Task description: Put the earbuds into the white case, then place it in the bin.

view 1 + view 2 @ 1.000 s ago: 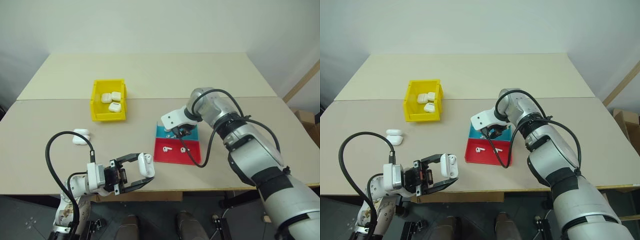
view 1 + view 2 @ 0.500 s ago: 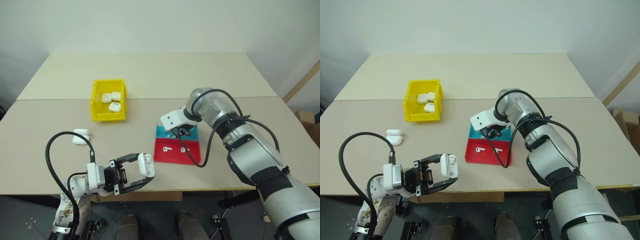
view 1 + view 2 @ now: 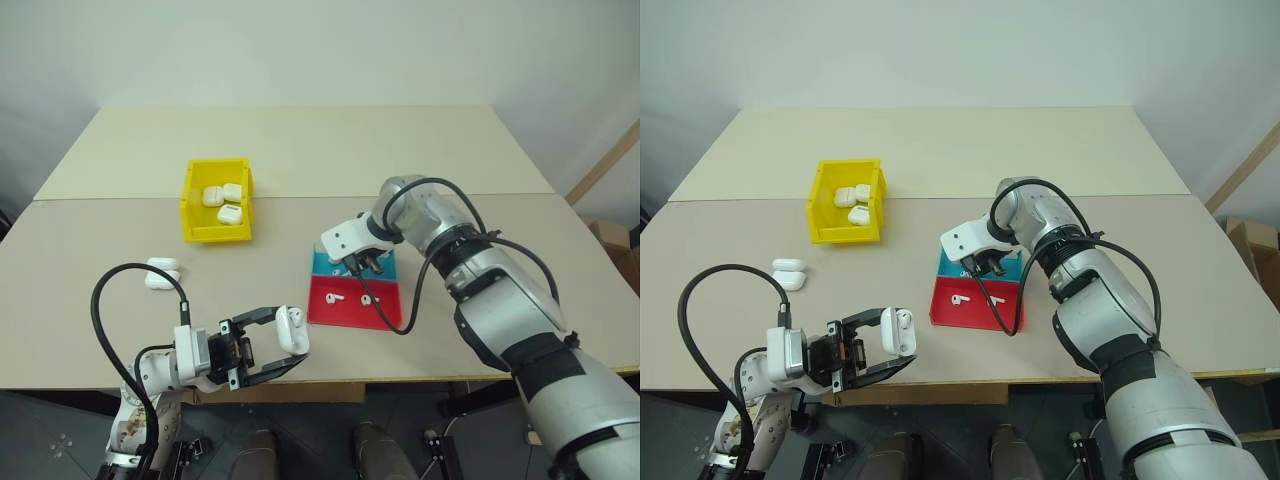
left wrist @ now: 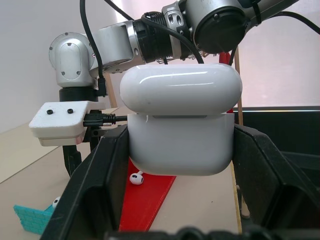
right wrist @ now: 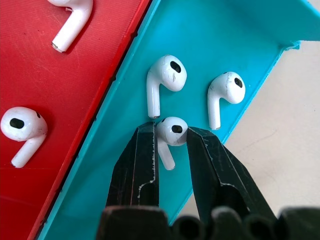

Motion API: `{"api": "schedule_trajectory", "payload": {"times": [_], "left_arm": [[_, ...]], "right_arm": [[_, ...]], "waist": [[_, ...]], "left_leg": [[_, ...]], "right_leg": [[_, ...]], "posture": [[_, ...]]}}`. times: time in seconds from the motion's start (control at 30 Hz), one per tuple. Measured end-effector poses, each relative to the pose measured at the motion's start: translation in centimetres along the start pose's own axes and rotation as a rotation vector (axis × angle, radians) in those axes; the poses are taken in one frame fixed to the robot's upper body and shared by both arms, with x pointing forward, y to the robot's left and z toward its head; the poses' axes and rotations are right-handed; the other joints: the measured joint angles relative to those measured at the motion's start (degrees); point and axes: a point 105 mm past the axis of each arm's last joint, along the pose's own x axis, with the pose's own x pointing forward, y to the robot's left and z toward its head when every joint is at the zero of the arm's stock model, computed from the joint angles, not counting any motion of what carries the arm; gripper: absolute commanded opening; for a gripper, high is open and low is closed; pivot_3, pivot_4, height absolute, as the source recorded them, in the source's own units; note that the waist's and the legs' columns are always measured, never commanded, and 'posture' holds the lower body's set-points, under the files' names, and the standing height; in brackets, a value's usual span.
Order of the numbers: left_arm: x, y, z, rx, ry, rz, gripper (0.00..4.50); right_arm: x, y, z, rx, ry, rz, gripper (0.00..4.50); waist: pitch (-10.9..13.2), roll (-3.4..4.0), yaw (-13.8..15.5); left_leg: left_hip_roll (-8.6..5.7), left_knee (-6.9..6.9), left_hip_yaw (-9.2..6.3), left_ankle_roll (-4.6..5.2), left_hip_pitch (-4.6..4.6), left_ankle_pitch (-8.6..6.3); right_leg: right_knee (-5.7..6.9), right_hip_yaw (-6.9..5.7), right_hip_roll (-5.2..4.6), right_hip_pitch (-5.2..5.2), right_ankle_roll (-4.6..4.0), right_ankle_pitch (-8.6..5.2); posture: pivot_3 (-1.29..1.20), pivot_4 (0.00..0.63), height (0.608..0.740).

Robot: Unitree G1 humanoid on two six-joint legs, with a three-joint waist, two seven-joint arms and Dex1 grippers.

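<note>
A plain pale wall backs the beige table, which carries every item of the job. We are in the pick-up step: an earbud must be lifted from the tray before it can go into the case. The red and blue tray lies near the middle of the table, and our right gripper points down into its blue half. The two black fingers of that gripper flank one earbud, with its head between the tips and its stem running down between them; the fingers stand close on either side of it, but we cannot tell whether they grip it or merely bracket it. Two more earbuds lie just beyond the tips in the blue half, and two others lie in the red half. Our left gripper is held low at the near edge of the table, well apart from the tray, and is pinching the white case by its lower body, the lid wide open. The yellow bin stands toward the far left of the table and already holds three white cases; one further case lies open on the table nearer to us. In our judgement, the next move requires a firm pinch on the earbud head, a straight lift clear of the neighbouring earbuds, and a transfer toward the held case.
</note>
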Motion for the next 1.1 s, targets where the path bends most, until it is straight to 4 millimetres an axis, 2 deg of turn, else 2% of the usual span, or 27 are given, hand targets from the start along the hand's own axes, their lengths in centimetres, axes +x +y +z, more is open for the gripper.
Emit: {"api": "schedule_trajectory", "payload": {"times": [0.5, 0.57, 0.7, 0.87, 1.0, 1.1], "left_arm": [[0.0, 0.0, 0.0, 0.000, 0.000, -0.001, 2.77], [0.0, 0.0, 0.0, 0.000, 0.000, -0.001, 2.77], [0.2, 0.1, 0.2, 0.004, -0.007, 0.006, 2.77], [1.3, 0.8, 1.4, 0.027, -0.068, 0.008, 2.77], [2.6, 1.5, 2.5, 0.039, -0.108, -0.004, 2.77], [3.5, 2.2, 3.0, 0.020, -0.108, -0.017, 2.77]], "right_arm": [[-0.1, 0.0, 0.0, -0.002, -0.001, 0.000, 0.87], [-0.6, -0.2, 0.2, -0.001, -0.013, -0.010, 0.87], [-3.1, -0.9, -0.2, 0.047, -0.057, -0.081, 0.87], [-8.8, -2.0, -0.9, 0.198, -0.189, -0.281, 0.87], [-13.6, -1.4, -1.0, 0.343, -0.355, -0.447, 0.87], [-16.7, 0.2, -0.2, 0.449, -0.547, -0.594, 0.87]], "waist": [[0.0, 0.00, 0.0], [0.0, 0.00, 0.0], [0.0, 0.00, 0.1], [0.0, 0.00, 0.7], [0.0, 0.00, 1.2], [0.0, 0.00, 1.5]], "left_leg": [[0.00, 0.00, 0.00, 0.00, -0.01, 0.00], [0.00, 0.00, 0.00, 0.00, -0.03, 0.00], [-0.01, 0.00, -0.02, 0.00, -0.06, 0.00], [-0.02, 0.01, -0.06, 0.00, -0.09, 0.00], [-0.02, 0.01, -0.04, 0.00, -0.09, 0.00], [-0.01, 0.01, -0.10, 0.00, -0.12, 0.00]], "right_leg": [[0.00, 0.00, 0.00, 0.00, 0.00, 0.00], [0.00, 0.00, 0.00, -0.02, 0.00, 0.00], [-0.02, -0.02, -0.02, -0.02, 0.00, 0.00], [-0.04, -0.04, -0.03, 0.01, 0.00, 0.00], [-0.07, -0.01, -0.02, 0.00, 0.01, 0.00], [-0.04, -0.04, 0.01, 0.01, 0.02, -0.01]], "posture": [[0.00, 0.150, 0.740], [0.00, 0.150, 0.740], [0.00, 0.150, 0.740], [0.00, 0.150, 0.740], [0.00, 0.150, 0.740], [0.00, 0.150, 0.740]]}}
